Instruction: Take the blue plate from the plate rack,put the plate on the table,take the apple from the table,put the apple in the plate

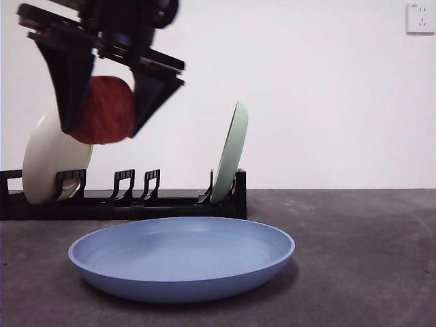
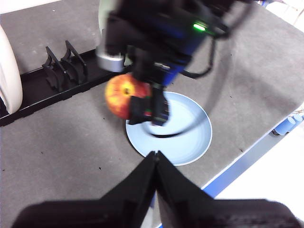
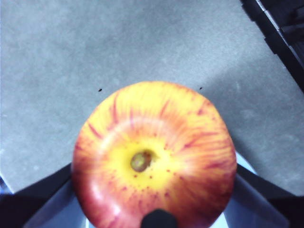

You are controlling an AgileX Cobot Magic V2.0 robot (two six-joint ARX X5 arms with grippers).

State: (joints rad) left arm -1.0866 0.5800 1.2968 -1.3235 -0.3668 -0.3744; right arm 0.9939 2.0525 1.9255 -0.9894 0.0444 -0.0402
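Note:
My right gripper point(image 1: 102, 129) is shut on the red apple point(image 1: 102, 109) and holds it high above the table point(image 1: 368, 272), over the left part of the blue plate point(image 1: 180, 259). The plate lies flat on the table in front of the black plate rack point(image 1: 122, 201). In the right wrist view the apple point(image 3: 154, 152) fills the space between the jaws, yellow stem hollow facing the camera. The left wrist view shows the apple point(image 2: 118, 95) over the plate's point(image 2: 183, 137) rim nearest the rack point(image 2: 52, 80). My left gripper point(image 2: 156, 157) is shut and empty, away from them.
A cream-white plate point(image 1: 51, 163) stands at the rack's left end and a pale green plate point(image 1: 230, 153) at its right end. The table's edge point(image 2: 247, 156) runs close beside the blue plate. A wall socket point(image 1: 420, 17) is at the top right.

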